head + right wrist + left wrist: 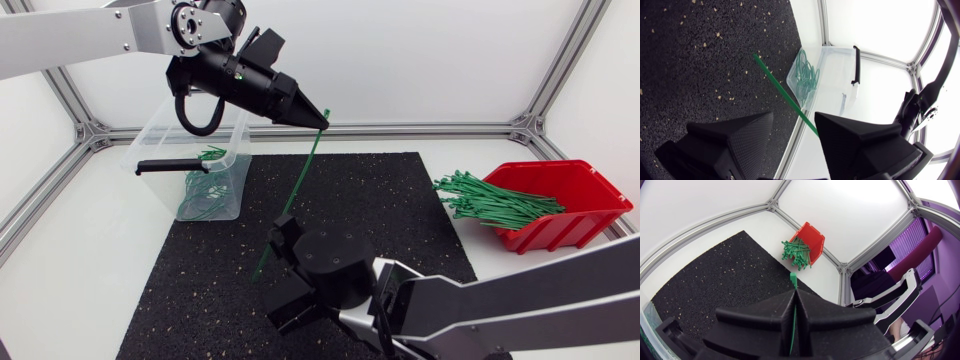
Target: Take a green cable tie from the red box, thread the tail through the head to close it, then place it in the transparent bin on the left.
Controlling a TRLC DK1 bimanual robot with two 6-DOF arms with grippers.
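I'm driving a robotics lab test cell, by the look of it: a white bench (pixel 60 260) fenced with aluminium rails (pixel 400 130) and blank white panels (pixel 420 50) across the top, a black speckled mat (pixel 380 200) at centre, a red box (pixel 585 215) at right, my left arm (pixel 60 40) upper left, my right arm (pixel 530 300) lower right.

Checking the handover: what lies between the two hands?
The tie, pinched in the left hand, slanting down into the open right hand, above the mat. The head view shows it.
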